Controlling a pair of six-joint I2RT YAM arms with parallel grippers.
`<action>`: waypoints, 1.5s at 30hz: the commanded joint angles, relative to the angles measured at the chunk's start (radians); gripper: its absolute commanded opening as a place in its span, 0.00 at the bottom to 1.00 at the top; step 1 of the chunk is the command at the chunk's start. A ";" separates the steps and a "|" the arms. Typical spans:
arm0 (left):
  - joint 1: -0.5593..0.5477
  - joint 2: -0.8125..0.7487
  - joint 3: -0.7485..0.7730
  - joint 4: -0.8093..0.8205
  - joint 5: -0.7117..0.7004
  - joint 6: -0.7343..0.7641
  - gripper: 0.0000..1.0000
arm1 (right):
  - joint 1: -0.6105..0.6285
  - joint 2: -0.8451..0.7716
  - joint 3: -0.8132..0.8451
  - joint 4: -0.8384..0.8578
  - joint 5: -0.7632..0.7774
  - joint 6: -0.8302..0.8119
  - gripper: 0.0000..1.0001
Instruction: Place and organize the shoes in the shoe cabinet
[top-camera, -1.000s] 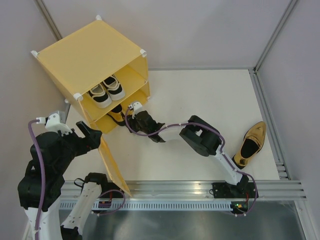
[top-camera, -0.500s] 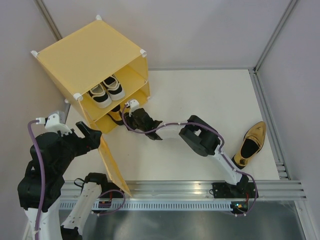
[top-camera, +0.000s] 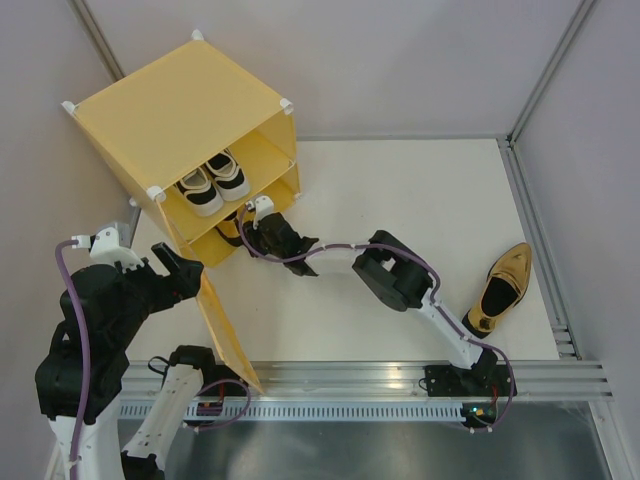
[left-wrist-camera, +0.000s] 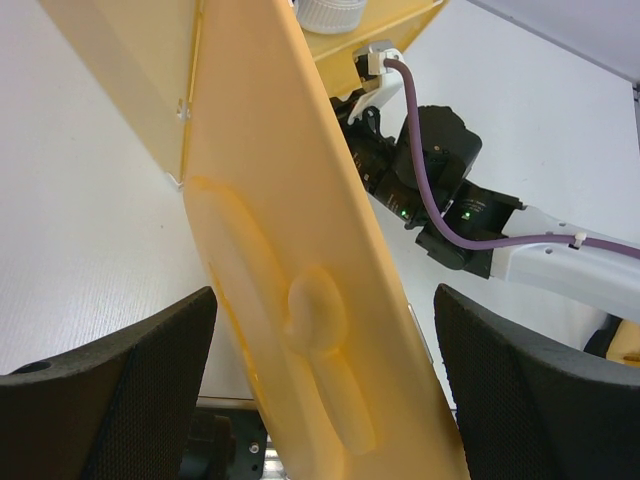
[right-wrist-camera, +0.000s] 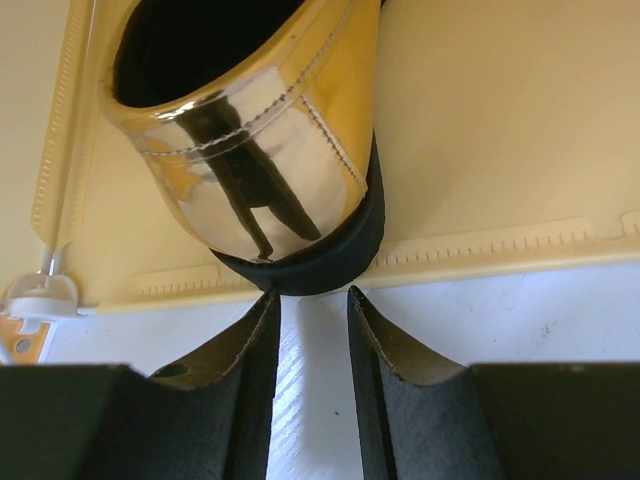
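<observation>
The left gripper (left-wrist-camera: 320, 340) is spread wide, its fingers (left-wrist-camera: 110, 380) on either side of the open door (left-wrist-camera: 270, 200), which hangs edge-on between them; whether they touch it is unclear. Over on the right of the tabletop (top-camera: 400, 190) lies the second gold shoe (top-camera: 503, 288), well apart from the cabinet (top-camera: 170, 115). The right gripper (right-wrist-camera: 312, 305), narrowly parted and holding nothing, sits at the lower compartment's front edge, just behind the heel of the gold shoe (right-wrist-camera: 250, 130) inside. On the shelf above, the left sneaker (top-camera: 200, 192) and right sneaker (top-camera: 229, 176) stand side by side.
</observation>
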 joint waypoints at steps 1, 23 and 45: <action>0.000 -0.009 0.004 -0.018 -0.019 0.032 0.92 | -0.020 0.019 0.057 0.038 0.053 0.027 0.38; 0.000 -0.015 0.005 -0.019 -0.019 0.032 0.92 | -0.041 0.007 0.054 0.024 0.025 0.053 0.40; 0.000 -0.012 0.013 -0.019 -0.017 0.027 0.92 | -0.012 0.014 0.086 0.010 0.004 0.043 0.41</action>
